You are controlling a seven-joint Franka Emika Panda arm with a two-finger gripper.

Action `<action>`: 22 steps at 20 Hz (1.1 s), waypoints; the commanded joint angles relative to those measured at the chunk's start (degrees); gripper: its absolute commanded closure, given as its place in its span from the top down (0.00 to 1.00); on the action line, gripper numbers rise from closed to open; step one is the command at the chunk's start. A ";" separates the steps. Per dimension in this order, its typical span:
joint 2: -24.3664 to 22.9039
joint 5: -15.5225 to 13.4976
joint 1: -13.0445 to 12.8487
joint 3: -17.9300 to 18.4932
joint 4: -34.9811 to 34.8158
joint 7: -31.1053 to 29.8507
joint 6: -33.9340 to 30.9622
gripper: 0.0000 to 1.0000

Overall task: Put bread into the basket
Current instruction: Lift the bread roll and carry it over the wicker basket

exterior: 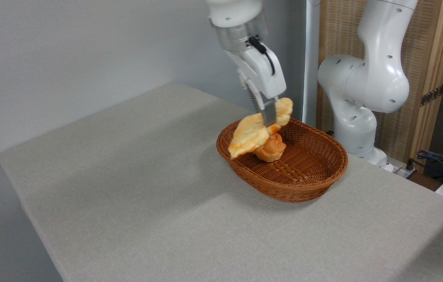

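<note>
Claw (267,117) points down, pinching bread (251,135) tilted over basket (303,188).

The top edge cut off my white upper arm (234,11). My jaws hid the middle of the pale-golden lobed loaf (251,135), which covered part of the small orange knotted bun (271,150). The grey counter (147,196) ran off the bottom edge.

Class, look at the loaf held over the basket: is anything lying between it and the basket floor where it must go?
Yes. A small round bun sits in the basket right under the loaf that the hand holds. The basket floor to the bun's right looks bare.
</note>
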 commanded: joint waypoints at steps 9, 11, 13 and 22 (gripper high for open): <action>-1.87 4.22 -6.55 1.42 -6.02 11.77 -1.64 1.00; -1.87 4.23 -6.55 1.42 -5.93 11.61 -2.08 1.00; -1.87 4.23 -6.55 1.42 -5.93 11.43 -2.08 1.00; -1.87 4.23 -6.55 1.42 -5.93 11.08 -2.26 1.00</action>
